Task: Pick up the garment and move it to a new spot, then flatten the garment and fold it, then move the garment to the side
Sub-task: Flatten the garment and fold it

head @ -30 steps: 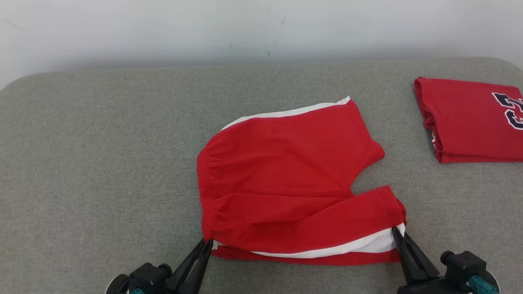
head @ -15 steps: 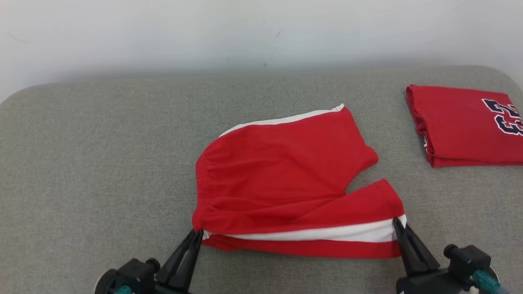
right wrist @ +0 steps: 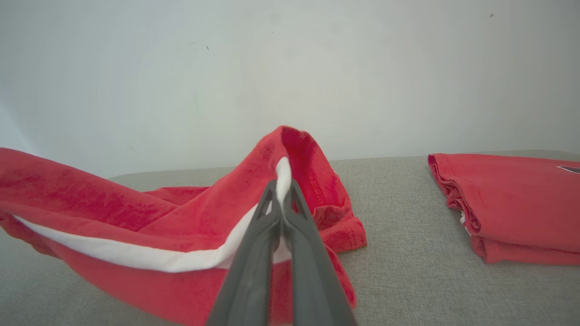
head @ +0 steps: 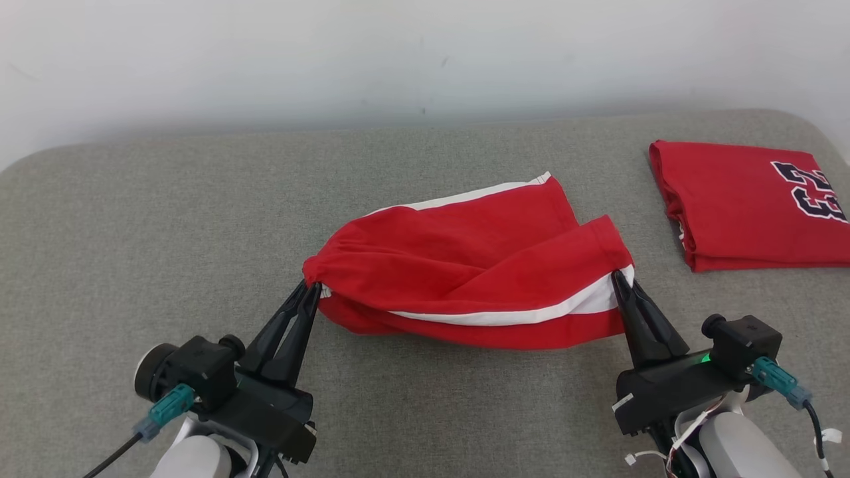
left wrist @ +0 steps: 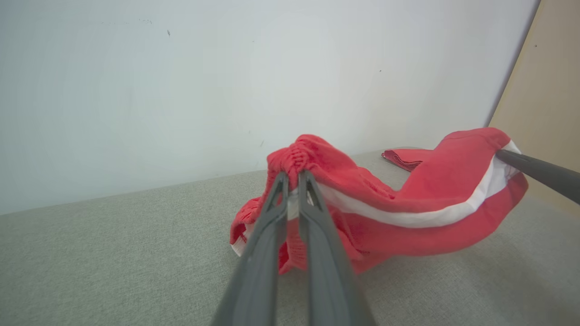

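The garment [head: 465, 265] is a pair of red shorts with white side stripes, lying mid-table with its near edge lifted off the grey surface. My left gripper [head: 311, 287] is shut on the gathered waistband corner [left wrist: 294, 163]. My right gripper [head: 620, 275] is shut on the leg hem at the white stripe [right wrist: 283, 174]. Between the two grips the raised near leg sags in an arc [left wrist: 421, 217]. The far leg still rests on the table. In the left wrist view the right gripper's finger [left wrist: 539, 172] enters from the right edge.
A folded red shirt [head: 750, 206] with dark numbers lies at the table's right end, also seen as the folded red shirt [right wrist: 512, 203] in the right wrist view. A pale wall stands behind the grey padded table [head: 166, 219], which has open fabric to the left.
Both grippers have risen and moved away from me, lifting the shorts' near edge and carrying it toward the far leg. The camera has also shifted a little.
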Controlling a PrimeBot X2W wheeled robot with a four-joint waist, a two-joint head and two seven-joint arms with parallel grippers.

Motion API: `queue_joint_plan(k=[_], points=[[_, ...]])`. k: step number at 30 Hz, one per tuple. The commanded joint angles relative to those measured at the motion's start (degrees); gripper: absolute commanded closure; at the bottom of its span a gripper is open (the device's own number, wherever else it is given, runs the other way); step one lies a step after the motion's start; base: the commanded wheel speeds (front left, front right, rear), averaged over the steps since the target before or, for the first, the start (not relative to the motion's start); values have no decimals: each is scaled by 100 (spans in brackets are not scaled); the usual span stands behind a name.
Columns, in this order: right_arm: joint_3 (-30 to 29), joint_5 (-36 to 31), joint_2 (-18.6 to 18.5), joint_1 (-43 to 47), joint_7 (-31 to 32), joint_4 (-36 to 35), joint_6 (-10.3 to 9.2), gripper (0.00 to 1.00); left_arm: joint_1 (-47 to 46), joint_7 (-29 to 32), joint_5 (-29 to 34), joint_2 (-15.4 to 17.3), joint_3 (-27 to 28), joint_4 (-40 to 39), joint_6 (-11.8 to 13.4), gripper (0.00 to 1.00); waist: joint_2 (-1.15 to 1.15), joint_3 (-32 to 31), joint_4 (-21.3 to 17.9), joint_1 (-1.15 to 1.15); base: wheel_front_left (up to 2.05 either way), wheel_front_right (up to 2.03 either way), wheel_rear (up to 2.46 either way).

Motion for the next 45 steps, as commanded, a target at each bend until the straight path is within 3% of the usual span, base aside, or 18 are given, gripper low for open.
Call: queue_joint_plan(k=[1, 22, 23, 24, 25, 26, 45], points=[[14, 33, 24, -56, -25, 28, -16, 100, -60, -17, -23, 15, 4, 27, 4, 100, 0, 16, -16, 0, 0, 0, 0], [-257, 159, 344, 729, -25, 906, -16, 100, 1130, -16, -55, -399, -8, 831, 4, 100, 0, 21, 65, 0, 0, 0, 0], [-266, 150, 355, 754, -25, 929, -16, 83, 1167, -16, -57, -421, -17, 893, 4, 100, 0, 2, 69, 0, 0, 0, 0], [-290, 126, 359, 767, -25, 947, -16, 51, 1168, -16, -29, -444, 6, 909, 4, 100, 0, -14, 75, 0, 0, 0, 0], [-323, 103, 375, 775, -25, 947, -16, 0, 1164, -17, 6, -474, 59, 898, 5, 31, 0, -29, 79, 0, 0, 0, 0], [-360, 83, 391, 777, -25, 923, -16, 0, 1183, -17, 32, -513, 121, 889, 4, 0, 0, -49, 81, 0, 0, 0, 0], [-1515, -584, 481, 1431, -25, -426, -16, 0, 1892, -16, 1044, -792, 2112, -508, 4, 0, 0, -407, 111, 0, 0, 0, 0]])
